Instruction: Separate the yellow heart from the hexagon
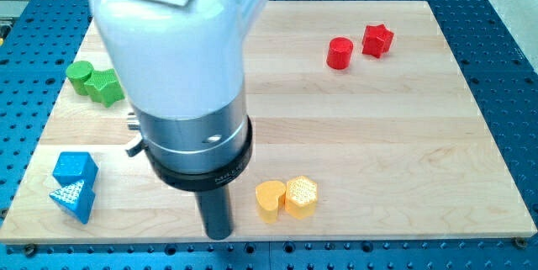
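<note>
The yellow heart (270,200) lies near the board's bottom edge, touching the yellow hexagon (302,196) on its right. My tip (219,235) is the lower end of the dark rod, at the bottom of the view, a short way left of the heart and slightly below it, not touching it. The arm's white and grey body fills the upper left of the view and hides part of the board behind it.
A red cylinder (340,53) and a red star (377,40) sit at the top right. Two green blocks (95,82) sit at the left edge. Two blue blocks (74,186) sit at the bottom left. The wooden board (403,135) lies on a blue perforated table.
</note>
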`<action>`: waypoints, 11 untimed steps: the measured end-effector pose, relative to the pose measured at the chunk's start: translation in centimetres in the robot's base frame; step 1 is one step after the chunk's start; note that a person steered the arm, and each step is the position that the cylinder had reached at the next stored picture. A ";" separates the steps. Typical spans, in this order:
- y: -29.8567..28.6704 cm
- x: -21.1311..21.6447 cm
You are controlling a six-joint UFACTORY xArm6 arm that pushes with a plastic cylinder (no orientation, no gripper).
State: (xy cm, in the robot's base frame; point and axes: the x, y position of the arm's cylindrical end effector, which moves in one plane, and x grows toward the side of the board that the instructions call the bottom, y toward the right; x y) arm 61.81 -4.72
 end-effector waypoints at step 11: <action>8.5 -11.9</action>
